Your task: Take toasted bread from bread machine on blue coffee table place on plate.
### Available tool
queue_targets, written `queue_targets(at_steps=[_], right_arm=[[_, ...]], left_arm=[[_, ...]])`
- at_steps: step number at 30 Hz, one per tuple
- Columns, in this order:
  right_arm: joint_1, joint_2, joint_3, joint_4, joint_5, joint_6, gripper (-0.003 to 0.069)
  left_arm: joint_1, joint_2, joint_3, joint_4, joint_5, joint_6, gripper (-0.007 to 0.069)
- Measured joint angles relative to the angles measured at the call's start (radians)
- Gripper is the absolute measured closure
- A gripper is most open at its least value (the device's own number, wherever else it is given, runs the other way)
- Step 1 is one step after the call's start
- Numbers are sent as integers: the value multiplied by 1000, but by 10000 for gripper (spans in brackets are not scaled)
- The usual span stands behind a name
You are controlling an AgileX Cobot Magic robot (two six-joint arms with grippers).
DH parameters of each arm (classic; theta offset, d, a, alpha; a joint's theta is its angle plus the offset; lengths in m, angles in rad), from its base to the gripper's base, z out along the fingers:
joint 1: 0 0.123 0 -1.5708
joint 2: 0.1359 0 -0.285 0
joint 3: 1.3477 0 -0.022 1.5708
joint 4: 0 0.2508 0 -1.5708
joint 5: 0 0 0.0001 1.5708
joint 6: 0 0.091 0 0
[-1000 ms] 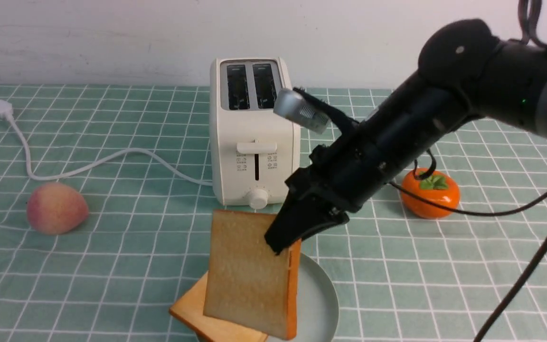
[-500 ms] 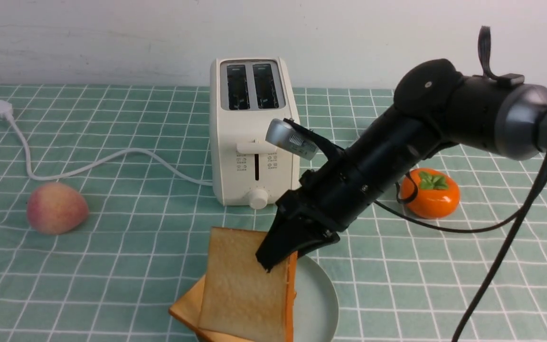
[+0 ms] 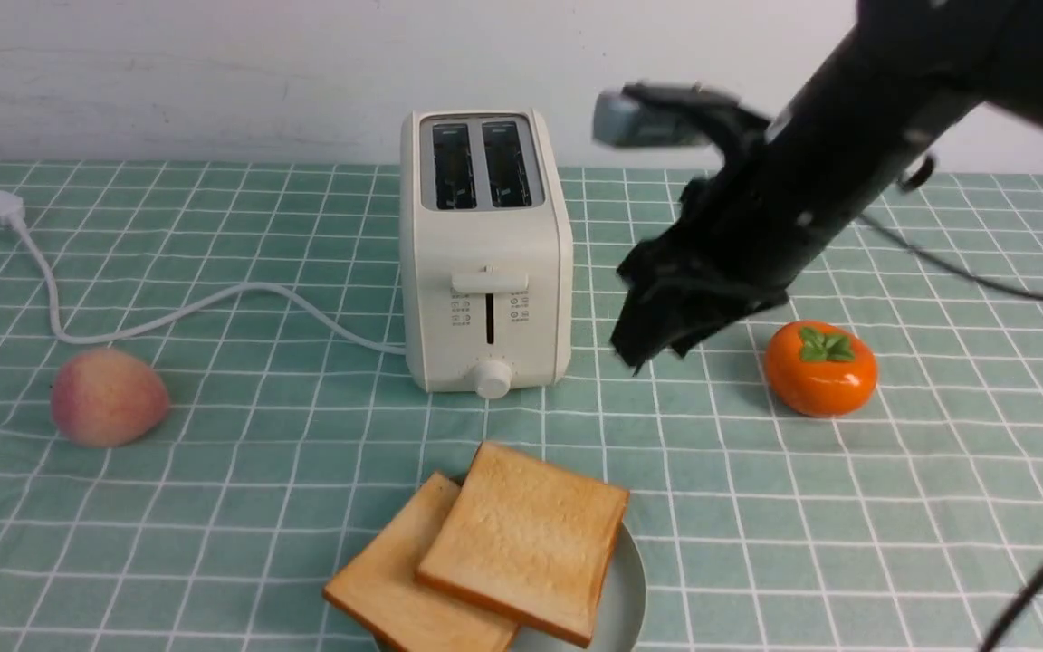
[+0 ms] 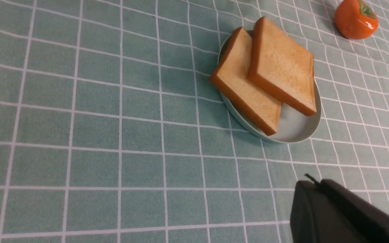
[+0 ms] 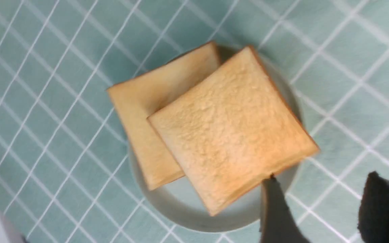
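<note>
Lifted away with fingers now apart, the right gripper (image 3: 657, 346) has left the second toast (image 3: 526, 534) overlapping the first toast (image 3: 395, 589) on the plate (image 3: 627, 598), so the task looks finished; the left gripper (image 4: 316, 209) is closed.

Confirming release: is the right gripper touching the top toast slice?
Apart. The front view shows the right gripper up beside the toaster, with bare tablecloth between it and the top slice, which lies on the plate.

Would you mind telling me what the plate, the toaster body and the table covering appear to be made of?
Plate: likely glazed ceramic, though possibly melamine; smooth, pale blue-green, soft sheen.
Toaster: seemingly moulded plastic, matte cream, rounded edges.
Table covering: looks like woven cloth; faintly fuzzy, matte, printed white grid.
</note>
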Motion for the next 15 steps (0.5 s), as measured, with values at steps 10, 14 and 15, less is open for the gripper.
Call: queue_targets(at_steps=[10, 14, 15], right_arm=[[-1, -479, 18, -243, 29, 149, 673], [-2, -694, 164, -286, -6, 180, 665], [-2, -760, 227, -294, -45, 182, 664]], left_arm=[[0, 0, 0, 37, -132, 0, 638], [0, 0, 4, 37, -208, 0, 636], [0, 0, 10, 37, -231, 0, 636]])
